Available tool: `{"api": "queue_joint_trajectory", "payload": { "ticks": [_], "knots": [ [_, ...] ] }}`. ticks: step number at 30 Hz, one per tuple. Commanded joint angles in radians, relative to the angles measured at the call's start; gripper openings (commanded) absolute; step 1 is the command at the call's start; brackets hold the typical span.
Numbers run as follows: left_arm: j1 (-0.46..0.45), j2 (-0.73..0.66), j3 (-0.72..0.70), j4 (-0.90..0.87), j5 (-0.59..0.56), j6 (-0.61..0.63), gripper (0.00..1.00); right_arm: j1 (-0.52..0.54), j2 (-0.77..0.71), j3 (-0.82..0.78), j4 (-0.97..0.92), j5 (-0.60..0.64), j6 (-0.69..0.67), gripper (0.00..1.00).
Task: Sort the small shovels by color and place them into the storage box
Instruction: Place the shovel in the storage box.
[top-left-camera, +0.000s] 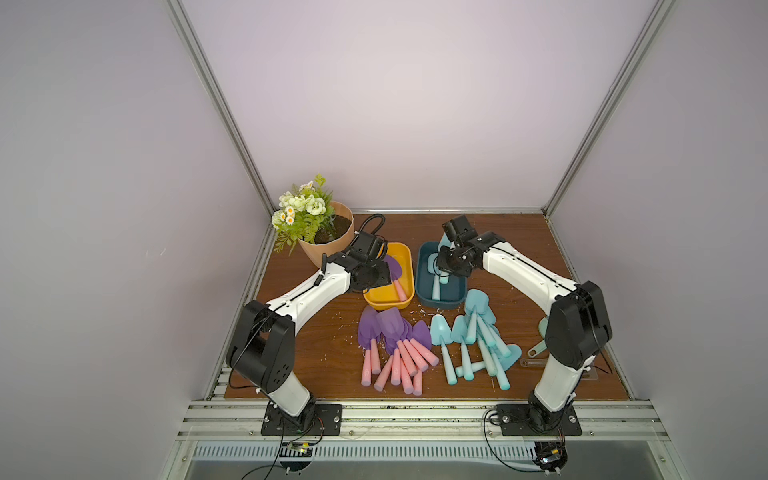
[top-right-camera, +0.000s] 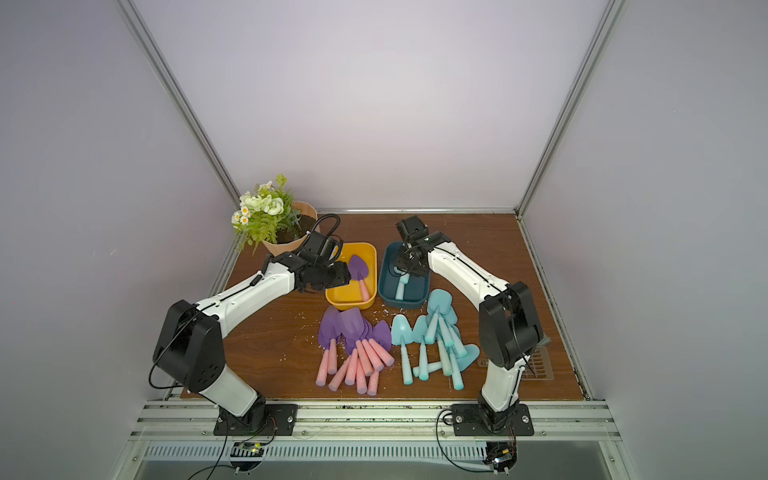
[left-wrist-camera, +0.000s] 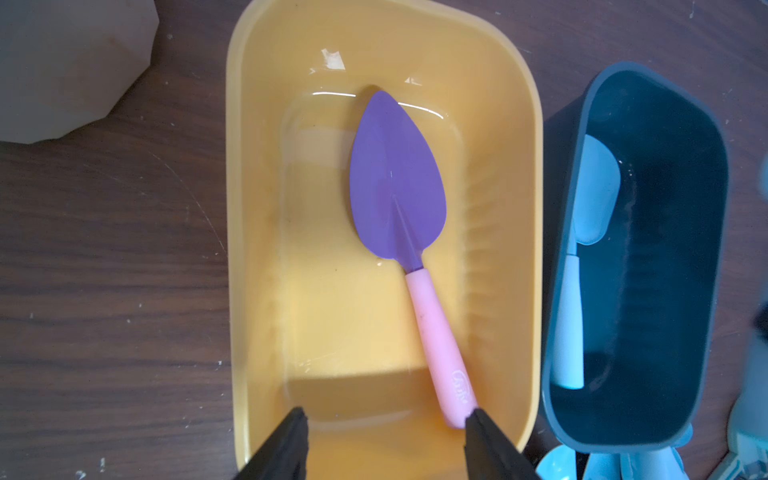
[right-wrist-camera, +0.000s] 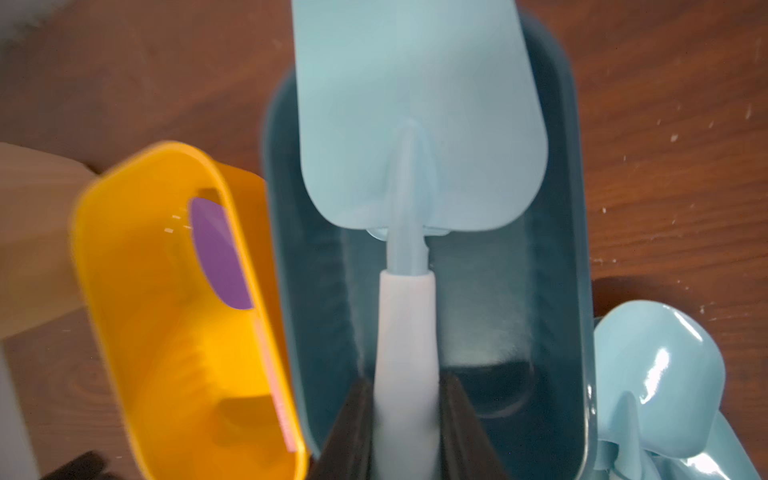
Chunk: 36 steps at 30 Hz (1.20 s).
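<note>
1. On my right-wrist feed the turquoise shovel (right-wrist-camera: 415, 124) is clamped by its pale handle in the right gripper (right-wrist-camera: 407, 399). The jaws are closed tight on the handle and the blade points away from the fingers.
2. That shovel hangs over the teal box (right-wrist-camera: 582, 249), with its blade above the box's far end. I cannot tell whether it touches the box floor.
3. On the left-wrist feed a purple shovel (left-wrist-camera: 397, 187) with a pink handle lies flat on the floor of the yellow box (left-wrist-camera: 237, 249), blade toward the far end.
4. The left gripper (left-wrist-camera: 386, 413) sits over the near end of that box. Its jaws stand partly open with nothing between them. The pink handle's end is right beside one fingertip; I cannot tell whether they touch.
5. The same feed shows a turquoise shovel inside the teal box; I cannot tell whether it is the one held.
6. In both top views the two boxes stand just beside each other, yellow on the left.
7. On the near side of the yellow box lies a heap of purple-and-pink shovels (top-left-camera: 390, 322). On the near side of the teal box lies a heap of turquoise shovels (top-left-camera: 478, 332).
8. A flower pot (top-left-camera: 309, 249) stands at the far left corner of the wooden table (top-left-camera: 519, 249).
</note>
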<state>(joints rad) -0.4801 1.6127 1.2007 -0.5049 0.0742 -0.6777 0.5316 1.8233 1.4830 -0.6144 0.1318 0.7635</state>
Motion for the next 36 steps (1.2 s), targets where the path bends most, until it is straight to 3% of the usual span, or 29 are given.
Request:
{"api": "queue_joint_trajectory", "payload": {
  "ticks": [1,11,20,22,29,33,36],
  "knots": [
    [0.011,-0.021,-0.013,-0.012,-0.009,0.002,0.63,-0.012,0.009,-0.028,0.022,-0.029,-0.011,0.03],
    [0.013,-0.041,-0.037,-0.022,-0.014,0.008,0.63,-0.010,0.115,0.006,0.014,-0.008,-0.064,0.09],
    [0.013,-0.110,-0.097,-0.100,-0.053,0.024,0.64,-0.011,0.120,0.061,-0.040,0.012,-0.086,0.55],
    [0.012,-0.140,-0.132,-0.117,-0.047,0.021,0.64,-0.010,0.105,0.071,-0.044,0.014,-0.096,0.60],
    [-0.003,-0.248,-0.252,-0.203,0.084,0.042,0.63,-0.013,0.032,0.073,-0.039,0.032,-0.122,0.60],
    [-0.118,-0.282,-0.296,-0.277,0.137,0.015,0.62,-0.024,0.013,0.072,-0.039,0.026,-0.154,0.60],
    [-0.167,-0.308,-0.342,-0.275,0.181,-0.074,0.63,-0.031,0.011,0.072,-0.038,0.013,-0.176,0.59]
  ]
}}
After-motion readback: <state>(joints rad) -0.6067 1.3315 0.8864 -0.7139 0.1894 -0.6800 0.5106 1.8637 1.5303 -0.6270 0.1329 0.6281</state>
